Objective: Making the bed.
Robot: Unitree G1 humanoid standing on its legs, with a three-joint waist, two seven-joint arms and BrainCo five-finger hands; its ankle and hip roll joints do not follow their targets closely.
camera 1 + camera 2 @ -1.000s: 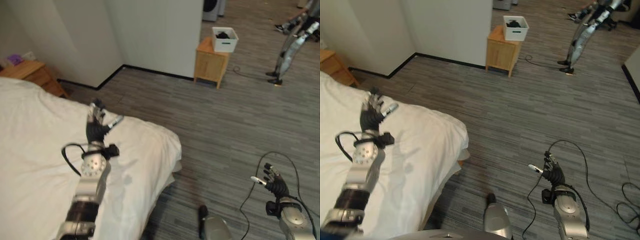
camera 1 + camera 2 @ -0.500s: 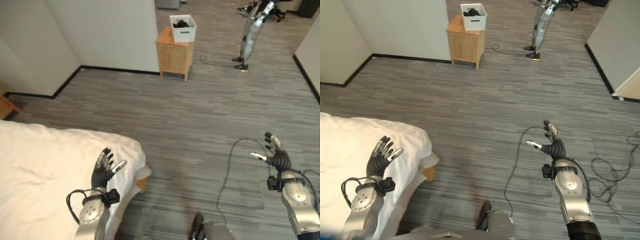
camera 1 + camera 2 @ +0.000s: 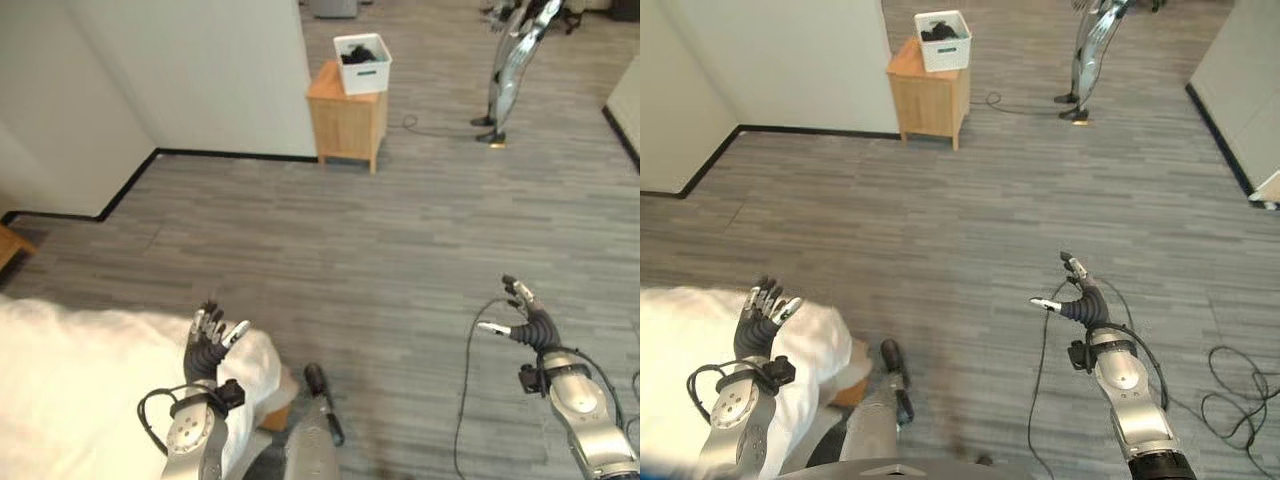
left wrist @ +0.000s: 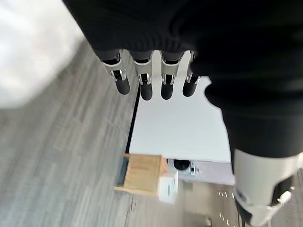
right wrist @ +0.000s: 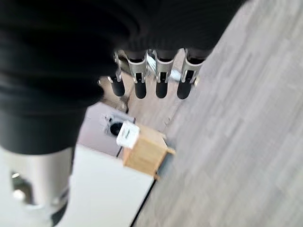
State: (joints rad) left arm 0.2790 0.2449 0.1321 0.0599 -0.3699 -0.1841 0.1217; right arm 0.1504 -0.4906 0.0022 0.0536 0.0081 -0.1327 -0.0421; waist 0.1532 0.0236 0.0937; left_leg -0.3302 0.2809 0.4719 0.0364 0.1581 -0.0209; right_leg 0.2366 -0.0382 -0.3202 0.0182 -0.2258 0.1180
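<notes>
Left eye view: white bedding (image 3: 90, 380) bunched at lower left of the frame, its corner ending just beside the left hand (image 3: 207, 345). Left hand raised over that corner, fingers straight and spread, grasping nothing. Right hand (image 3: 525, 325) at lower right, well apart from the bed, over bare grey floor (image 3: 400, 240), fingers relaxed and empty. Wooden cabinet (image 3: 346, 115) with a white bin (image 3: 362, 63) on top at upper centre, against the white wall (image 3: 190, 75). Another robot's legs (image 3: 510, 65) at upper right.

Right eye view: same layout. Bedding corner at lower left, under and beside the left hand. Right hand right of centre, far from any cloth.

Left wrist view: fingers (image 4: 142, 87) straight, nothing between them; a blur of white bedding at upper left; cabinet and bin beyond.

Right wrist view: fingers (image 5: 139, 85) straight, nothing held; floor and cabinet past them.

Risks, as a judgement: with only a corner of bedding within view, easy to lose track of the bed and reach blind. A one-handed pull on the corner likely to drag the cover askew or off the edge. Cable on the floor near the right arm a possible snag.
</notes>
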